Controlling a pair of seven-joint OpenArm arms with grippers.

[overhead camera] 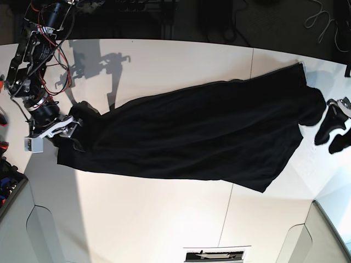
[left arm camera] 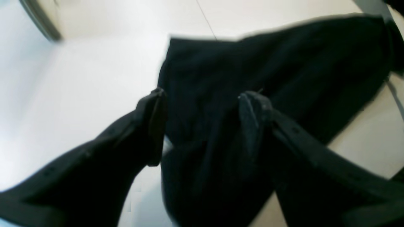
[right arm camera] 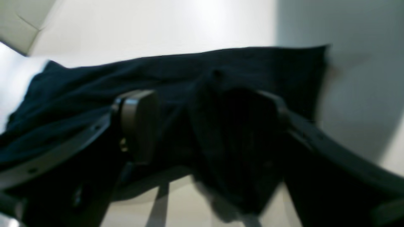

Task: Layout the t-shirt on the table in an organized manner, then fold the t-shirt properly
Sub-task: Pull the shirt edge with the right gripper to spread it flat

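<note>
The black t-shirt [overhead camera: 192, 137] lies stretched long and rumpled across the white table [overhead camera: 148, 219] — creased, unfolded. The left gripper [left arm camera: 202, 126] and right gripper [right arm camera: 202, 126] both stand wide apart over its ends — gripping nothing

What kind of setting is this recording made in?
Probably a robotics lab bench: a wide white table, a black t-shirt stretched across it, and an arm with exposed red wiring at the edge.
</note>
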